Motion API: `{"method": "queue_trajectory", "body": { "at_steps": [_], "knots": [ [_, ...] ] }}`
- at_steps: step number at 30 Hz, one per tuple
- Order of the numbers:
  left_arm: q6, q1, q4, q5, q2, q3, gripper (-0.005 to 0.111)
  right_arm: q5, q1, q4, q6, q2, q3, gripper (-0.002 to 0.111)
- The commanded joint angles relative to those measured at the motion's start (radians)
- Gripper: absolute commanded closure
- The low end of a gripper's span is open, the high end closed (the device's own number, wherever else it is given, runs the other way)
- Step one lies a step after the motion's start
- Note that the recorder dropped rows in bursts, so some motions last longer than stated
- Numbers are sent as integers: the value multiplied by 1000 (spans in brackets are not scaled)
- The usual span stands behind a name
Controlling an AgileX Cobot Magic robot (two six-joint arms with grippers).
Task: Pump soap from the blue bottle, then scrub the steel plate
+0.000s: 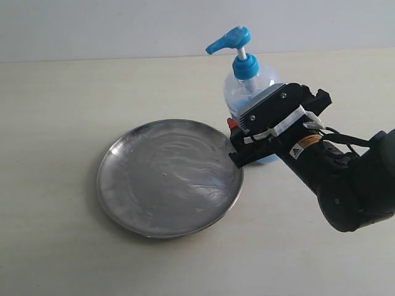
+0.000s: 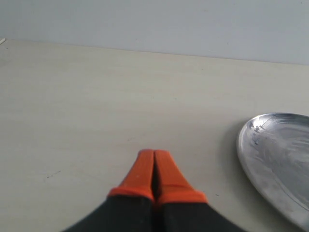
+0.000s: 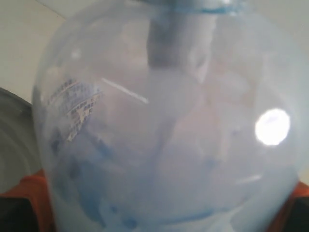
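Observation:
The blue bottle (image 1: 245,83) stands upright just behind the right rim of the steel plate (image 1: 166,179), its blue pump head (image 1: 229,40) pointing left above the plate. My right gripper (image 1: 238,140) is on the bottle's body. In the right wrist view the bottle (image 3: 164,121) fills the frame, with an orange finger (image 3: 26,193) at each side; the gripper (image 3: 164,200) is shut on it. Pale streaks of soap (image 1: 185,176) smear the plate. My left gripper (image 2: 154,155) is shut and empty over bare table, left of the plate's rim (image 2: 270,154).
The pale table (image 1: 62,92) carries only the plate and the bottle. The right arm (image 1: 345,179) reaches in from the right edge. A light wall runs along the table's far edge.

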Motion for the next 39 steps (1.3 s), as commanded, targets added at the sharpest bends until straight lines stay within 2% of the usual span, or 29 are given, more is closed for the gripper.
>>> {"method": "queue_trajectory", "body": {
  "at_steps": [1,11,16,19,39],
  "knots": [
    [3,1,4,-10,-5,3,107,-97,-4,-20,-1,-22,19,108],
    [3,1,4,-10,-5,3,107,-135,6,-67,57,-22,72,108],
    [3,1,4,-10,-5,3,107,-135,54,-38,39,-22,72,108],
    [3,1,4,-10,-5,3,107,-135,81,47,-16,-22,70,108],
    [3,1,4,-5,-5,3,107,-135,83,74,-57,-22,70,108]
  ]
}}
